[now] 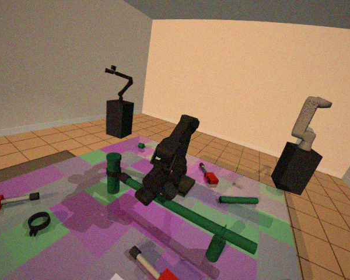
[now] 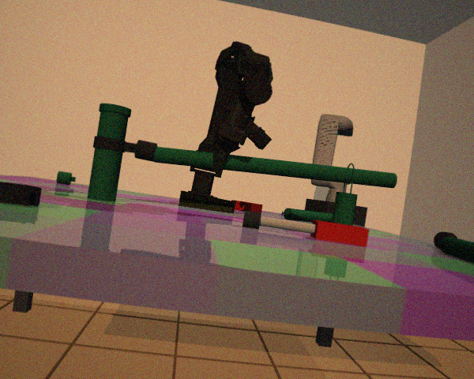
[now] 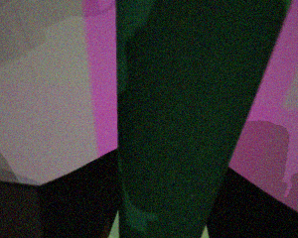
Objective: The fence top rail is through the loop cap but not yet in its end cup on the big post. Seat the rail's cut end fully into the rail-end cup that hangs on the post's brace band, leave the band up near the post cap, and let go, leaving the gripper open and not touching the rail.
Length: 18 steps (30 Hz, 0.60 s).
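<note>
From where I stand, the gripper (image 2: 208, 162) is clamped around the green top rail (image 2: 278, 166), gripping it about a third of the way along from the big post (image 2: 107, 163). The wrist view shows little besides that green tube filling the frame, with dark fingers on both sides.

The rail hangs level above the table (image 2: 188, 281). Its cut end meets the dark rail-end cup (image 2: 144, 149), and it looks to be in the mouth, though I cannot tell how deep. The cup hangs off the dark brace band (image 2: 107, 143), which sits high on the post, a little below the post cap (image 2: 114, 109). The far end passes through the thin loop cap (image 2: 350, 173) on the short line post (image 2: 344, 208) and sticks out well beyond it.

I judge the rail stiff and smooth, a long tube that will lever hard if held far from its middle; the present hold, nearer the cup, suits a straight push along its axis. A sideways twist could bind it in the loop or drag the band down.

Room is fair: the red-headed hammer (image 2: 310, 228) lies low under the rail, well apart, and 1 spare green tube (image 1: 238, 199) lies off to the side. Lifting straight up after release looks unobstructed.
</note>
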Each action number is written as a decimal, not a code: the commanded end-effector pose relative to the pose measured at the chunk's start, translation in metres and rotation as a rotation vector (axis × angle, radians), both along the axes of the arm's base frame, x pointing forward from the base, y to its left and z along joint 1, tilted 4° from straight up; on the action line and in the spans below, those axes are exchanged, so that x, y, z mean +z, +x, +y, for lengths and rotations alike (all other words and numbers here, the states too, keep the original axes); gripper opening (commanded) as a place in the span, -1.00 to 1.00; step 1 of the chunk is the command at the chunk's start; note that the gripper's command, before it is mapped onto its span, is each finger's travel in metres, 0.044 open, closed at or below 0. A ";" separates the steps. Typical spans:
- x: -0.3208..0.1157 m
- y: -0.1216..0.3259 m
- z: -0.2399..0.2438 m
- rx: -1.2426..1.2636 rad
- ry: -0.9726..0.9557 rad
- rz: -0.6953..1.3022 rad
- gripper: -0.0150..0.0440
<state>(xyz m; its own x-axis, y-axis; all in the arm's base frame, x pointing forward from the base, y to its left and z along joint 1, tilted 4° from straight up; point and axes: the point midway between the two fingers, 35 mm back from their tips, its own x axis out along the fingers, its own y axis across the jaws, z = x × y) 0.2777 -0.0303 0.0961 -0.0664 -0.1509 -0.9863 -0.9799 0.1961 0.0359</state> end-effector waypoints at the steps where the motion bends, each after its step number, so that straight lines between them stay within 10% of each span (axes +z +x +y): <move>1: 0.000 0.000 0.000 0.000 0.000 0.000 -0.49; 18: 0.002 0.000 -0.001 0.001 -0.005 0.001 -0.49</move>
